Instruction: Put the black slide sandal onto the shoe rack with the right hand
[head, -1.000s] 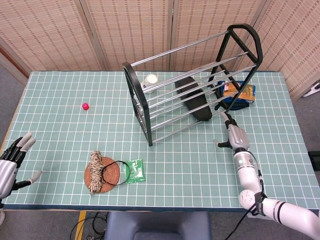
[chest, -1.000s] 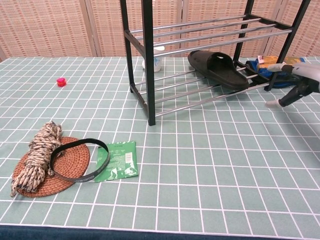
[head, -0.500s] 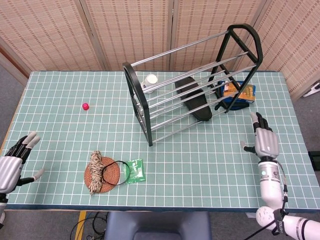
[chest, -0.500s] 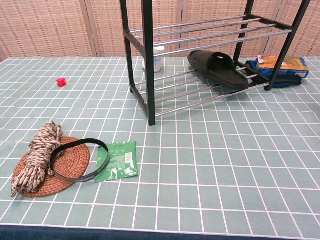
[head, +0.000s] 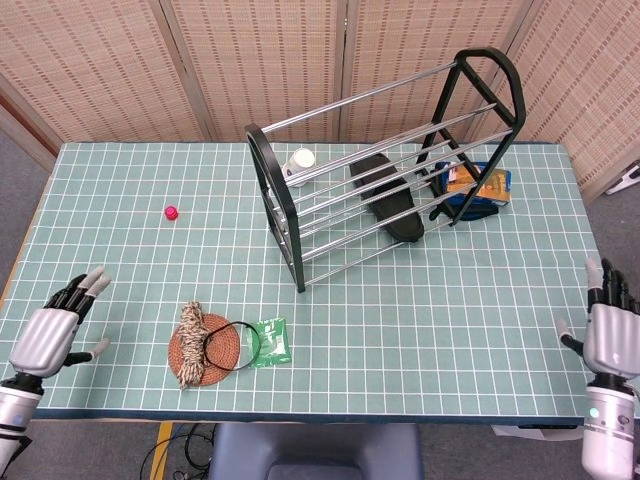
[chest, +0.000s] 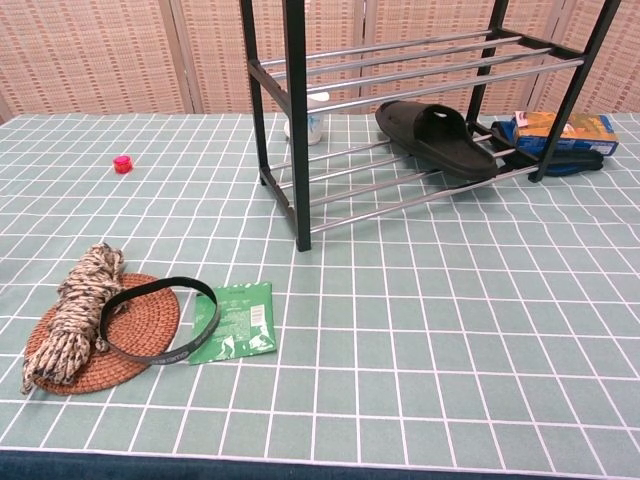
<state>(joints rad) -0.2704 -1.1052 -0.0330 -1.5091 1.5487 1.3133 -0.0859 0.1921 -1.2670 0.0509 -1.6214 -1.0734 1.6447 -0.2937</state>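
Observation:
The black slide sandal (head: 388, 196) (chest: 436, 136) lies on the lowest bars of the black shoe rack (head: 290, 235) (chest: 296, 120), toward its right end. My right hand (head: 610, 325) hangs at the table's front right corner, far from the rack, fingers apart and holding nothing. My left hand (head: 55, 328) is at the front left edge, fingers spread and empty. Neither hand shows in the chest view.
A blue and orange packet (head: 478, 187) (chest: 555, 134) lies right of the rack. A white cup (head: 299, 163) stands behind the rack. A red cap (head: 171, 212) sits back left; a woven mat with rope (head: 200, 345), a black band (chest: 158, 318) and a green sachet (head: 271, 341) sit front left.
My right hand has drawn back from beside the rack to the table's front right corner, leaving the sandal on the bars. My left hand moved lower.

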